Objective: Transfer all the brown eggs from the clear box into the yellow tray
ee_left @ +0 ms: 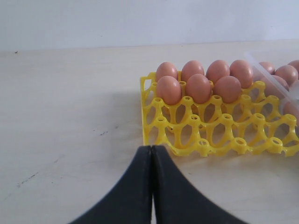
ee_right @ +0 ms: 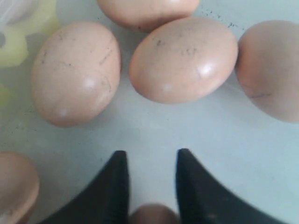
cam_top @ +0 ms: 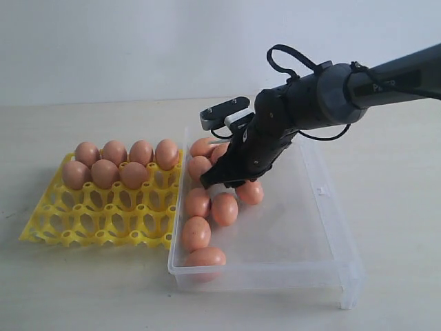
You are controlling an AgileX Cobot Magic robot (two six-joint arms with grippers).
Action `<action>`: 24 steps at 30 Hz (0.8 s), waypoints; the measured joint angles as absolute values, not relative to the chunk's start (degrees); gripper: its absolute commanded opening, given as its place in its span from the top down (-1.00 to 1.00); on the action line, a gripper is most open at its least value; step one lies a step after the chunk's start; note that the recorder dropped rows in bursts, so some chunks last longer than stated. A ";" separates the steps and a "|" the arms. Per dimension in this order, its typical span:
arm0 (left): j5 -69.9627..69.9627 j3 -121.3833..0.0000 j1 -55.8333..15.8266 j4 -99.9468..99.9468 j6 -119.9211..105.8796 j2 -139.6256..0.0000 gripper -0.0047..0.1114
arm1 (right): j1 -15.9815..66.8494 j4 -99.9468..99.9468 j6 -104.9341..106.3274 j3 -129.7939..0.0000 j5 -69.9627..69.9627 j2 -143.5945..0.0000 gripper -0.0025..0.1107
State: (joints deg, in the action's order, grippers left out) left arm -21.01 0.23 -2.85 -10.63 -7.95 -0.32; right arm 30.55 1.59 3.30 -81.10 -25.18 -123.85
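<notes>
1. Black, the right gripper (ee_right: 150, 156) stands low inside the clear box (cam_top: 331, 227). I read its two fingers (ee_right: 110, 186) as parted by a narrow gap, and the rounded top of one egg (ee_right: 154, 215) fills that gap near their roots. I cannot tell whether it is pinched or merely straddled.
2. Beyond the right fingertips, loose brown eggs (ee_right: 183, 58) lie on the box floor. Two sit just ahead, side by side and almost touching, a third lies behind them, and one more lies out to either side of the jaws.
3. In the exterior view I see these jaws among the eggs along the box wall that faces the tray. Further eggs line that wall on the camera's side of the jaws, the last one in the box corner.
4. The left gripper (ee_left: 152, 149) hangs over bare table (ee_left: 60, 140), its jaws pressed flat together.
5. Ahead of the left jaws and off to one side sits the yellow tray (ee_left: 219, 137), just beside the box. Seven eggs sit in the cups farthest from the jaws, four in the last row and three in the next.
</notes>
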 measured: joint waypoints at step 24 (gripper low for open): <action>-21.01 0.23 -2.85 -10.63 -7.95 -0.32 0.92 | 30.55 2.29 3.52 -73.44 -24.17 -113.40 0.11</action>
State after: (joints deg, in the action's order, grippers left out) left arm -21.01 0.23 -2.85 -10.63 -7.95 -0.32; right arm 30.55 2.29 3.52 -73.44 -24.17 -113.40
